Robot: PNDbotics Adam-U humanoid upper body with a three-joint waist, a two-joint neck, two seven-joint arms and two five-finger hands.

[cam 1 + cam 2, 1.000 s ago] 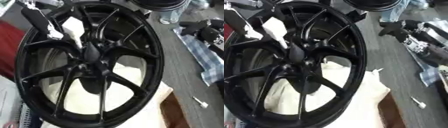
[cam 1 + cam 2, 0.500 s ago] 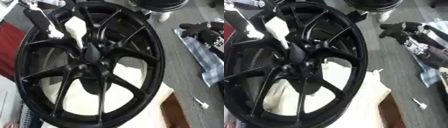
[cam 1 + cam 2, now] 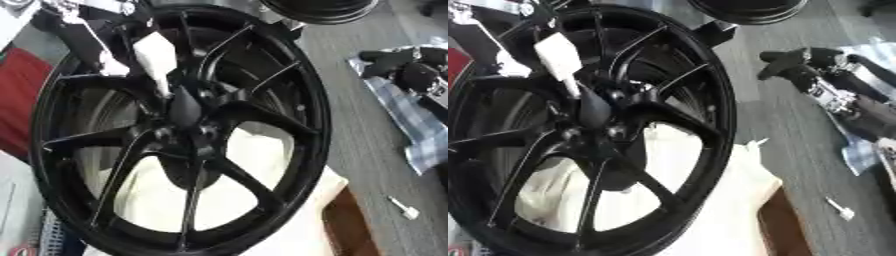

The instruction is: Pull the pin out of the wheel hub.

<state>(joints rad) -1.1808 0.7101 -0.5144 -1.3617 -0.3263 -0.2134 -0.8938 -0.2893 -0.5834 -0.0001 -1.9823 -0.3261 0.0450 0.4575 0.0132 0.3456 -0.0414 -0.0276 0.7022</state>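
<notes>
Left eye view is showing the black multi-spoke wheel hub [image 3: 179, 130] standing tilted above a pale cloth [image 3: 289, 220] at the near side of the grey floor [image 3: 367, 130], with the robot's left hand [image 3: 105, 45] coming in from the far left corner over the rim. Its dark fingers are blending into the spokes, so I cannot tell whether they are curled or straight; a white block-shaped piece [image 3: 157, 57] is sitting just beside them, tapering down toward the centre boss, and this is probably the pin or its handle. The right hand [image 3: 798, 67] is resting apart from the wheel near the far right edge, on a checked cloth [image 3: 411, 120], fingers looking loosely bent and holding nothing. A small white pin-like part [image 3: 404, 208] is lying alone toward the near right edge. The risk, as I judge it, is that pulling off-axis is likely to turn the wheel on its centre mount, or let the fingers slip off the white piece.
</notes>
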